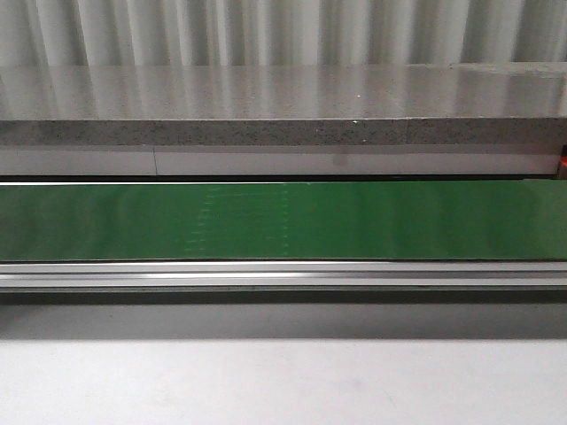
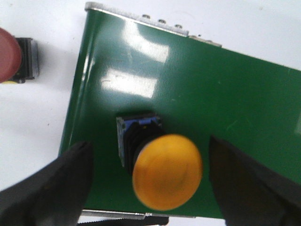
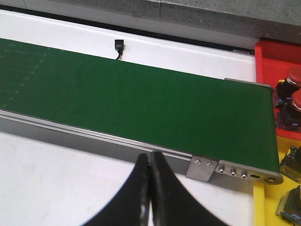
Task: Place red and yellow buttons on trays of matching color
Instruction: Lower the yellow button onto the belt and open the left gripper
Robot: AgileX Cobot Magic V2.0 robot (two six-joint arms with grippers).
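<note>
Showing only the bare green conveyor belt from the front; no button, tray or arm visible.

Seen from the left wrist: left gripper spread wide, yellow button standing upright between the fingers, untouched, close to the belt's end. Risks tipping or squirting out under a clamp on the rounded cap. Red button off the belt, well apart.

Seen from the right wrist: right gripper pressed together, empty, near the belt end; red tray with red buttons and yellow tray just beyond.
</note>
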